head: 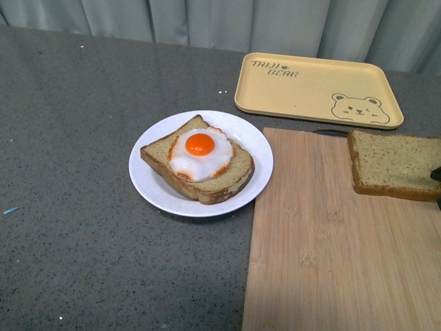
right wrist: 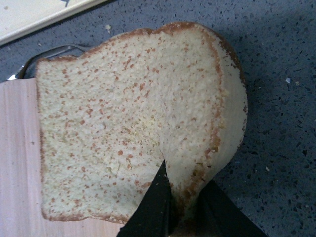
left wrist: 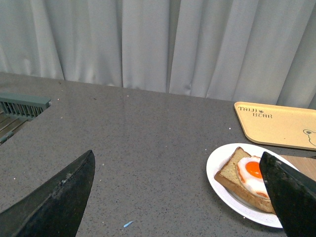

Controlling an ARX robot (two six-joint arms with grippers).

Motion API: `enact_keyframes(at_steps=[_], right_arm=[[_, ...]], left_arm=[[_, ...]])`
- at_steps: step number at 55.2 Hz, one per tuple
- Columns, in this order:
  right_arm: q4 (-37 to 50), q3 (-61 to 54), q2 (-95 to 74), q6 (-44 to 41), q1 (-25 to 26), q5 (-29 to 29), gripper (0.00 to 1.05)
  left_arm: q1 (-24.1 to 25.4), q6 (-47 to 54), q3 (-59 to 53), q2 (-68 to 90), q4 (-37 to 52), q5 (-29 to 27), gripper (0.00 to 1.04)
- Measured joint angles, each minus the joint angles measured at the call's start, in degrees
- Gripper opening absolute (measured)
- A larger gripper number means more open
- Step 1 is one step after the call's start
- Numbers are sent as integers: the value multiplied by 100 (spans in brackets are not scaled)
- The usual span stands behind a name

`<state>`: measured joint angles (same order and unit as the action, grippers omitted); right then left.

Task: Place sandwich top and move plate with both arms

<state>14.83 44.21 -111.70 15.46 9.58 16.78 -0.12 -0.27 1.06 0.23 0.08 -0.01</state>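
The sandwich top [head: 394, 164] sits toward the right edge of the desk [head: 69, 138], on the far right corner of a wooden cutting board [head: 331, 241]. The right wrist view shows that part of the slice reaches past the board's edge over the grey desk surface. It is plain, brown-speckled bread with a darker crust and nothing on it.

The right hand [right wrist: 185, 212] pinches the slice at its crust edge, one black finger [right wrist: 155, 207] on the face of the bread and the other below the crust. The bread bends and creases there. Whether the rest of the slice rests flat on the board or is raised off it cannot be told.

The plate [head: 148, 181] stands near the middle of the desk, its rim just beside the board's left edge. It carries another bread slice [head: 224, 183] topped with a fried egg [head: 200, 153].

The yellow tray [head: 317, 89] with a bear drawing lies toward the far edge of the desk, behind the board and apart from the plate.

The left hand [left wrist: 176, 153] hangs over the left part of the desk, well apart from the plate, with its two black fingers [left wrist: 54, 202] spread wide and nothing between them. A grey curtain [head: 207, 17] hangs behind the desk's far edge.
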Motion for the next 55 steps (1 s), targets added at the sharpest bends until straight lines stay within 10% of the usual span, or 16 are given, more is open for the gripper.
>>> enact_keyframes(at_steps=[15, 35, 55], right_arm=[[778, -400, 968, 1318, -656, 483, 3], [1869, 83, 223, 3320, -2782, 247, 3], [1812, 553, -424, 3670, -3397, 168, 3]], left_arm=[[0, 0, 0, 0, 0, 2, 98], [0, 0, 0, 0, 0, 2, 98], [0, 0, 0, 0, 0, 2, 98]])
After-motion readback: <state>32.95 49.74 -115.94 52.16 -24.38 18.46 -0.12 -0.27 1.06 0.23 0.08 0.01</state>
